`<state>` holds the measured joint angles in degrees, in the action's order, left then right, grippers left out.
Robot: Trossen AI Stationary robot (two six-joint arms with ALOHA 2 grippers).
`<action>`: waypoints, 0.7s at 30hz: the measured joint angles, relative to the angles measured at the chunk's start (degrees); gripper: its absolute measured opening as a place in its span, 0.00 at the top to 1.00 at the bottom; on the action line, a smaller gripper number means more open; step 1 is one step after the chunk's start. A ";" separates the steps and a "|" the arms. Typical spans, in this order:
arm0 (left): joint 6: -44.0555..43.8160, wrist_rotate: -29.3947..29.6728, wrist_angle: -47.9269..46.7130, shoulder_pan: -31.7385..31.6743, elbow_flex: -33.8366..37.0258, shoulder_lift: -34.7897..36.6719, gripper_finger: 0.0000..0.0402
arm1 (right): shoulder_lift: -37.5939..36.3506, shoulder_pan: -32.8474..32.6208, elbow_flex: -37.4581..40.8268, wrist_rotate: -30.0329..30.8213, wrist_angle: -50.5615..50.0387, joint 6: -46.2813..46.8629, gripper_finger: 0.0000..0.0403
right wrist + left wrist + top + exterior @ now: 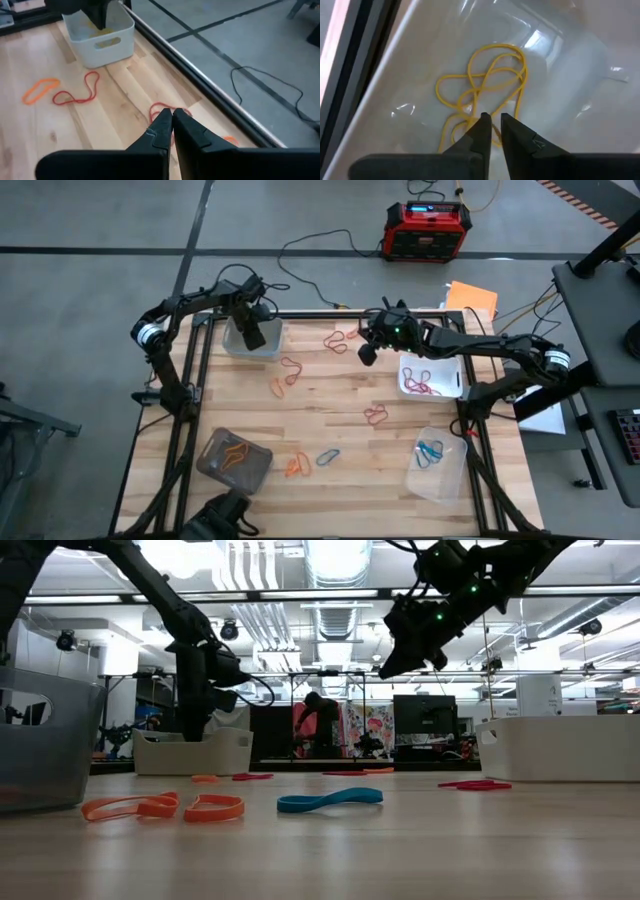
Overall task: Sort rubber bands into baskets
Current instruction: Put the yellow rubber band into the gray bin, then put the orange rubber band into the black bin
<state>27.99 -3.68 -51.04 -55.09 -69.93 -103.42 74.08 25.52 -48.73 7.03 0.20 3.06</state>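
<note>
The left end effector (491, 119) hangs inside a clear plastic tub (560, 60), its tips a tiny bit apart, gripping nothing. Thin yellow rubber bands (485, 85) lie just past those tips. The right end effector (172, 116) is pressed together, empty, above red rubber bands (162, 110) on the wooden desk (115, 120).

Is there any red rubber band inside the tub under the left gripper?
No, the left wrist view shows only yellow rubber bands in the tub below the left gripper.
</note>
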 joint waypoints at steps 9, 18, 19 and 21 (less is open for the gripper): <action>-1.70 0.01 -1.47 0.17 -0.24 0.09 0.66 | 0.00 -0.13 0.00 -0.02 -2.89 1.16 0.98; -4.51 -0.21 -4.93 1.10 -3.19 1.89 0.52 | 0.00 -0.13 0.00 -0.01 -3.31 1.57 0.98; -4.76 -0.03 -4.92 1.19 -3.57 2.60 0.52 | 0.00 -0.13 0.00 -0.01 -3.32 1.57 0.98; -5.37 0.18 -5.06 1.56 -4.12 4.42 0.52 | 0.00 -0.15 0.00 -0.02 -3.34 1.57 0.98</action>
<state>22.62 -3.50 -56.10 -53.52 -74.05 -99.00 74.08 25.36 -48.73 7.01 -3.14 4.62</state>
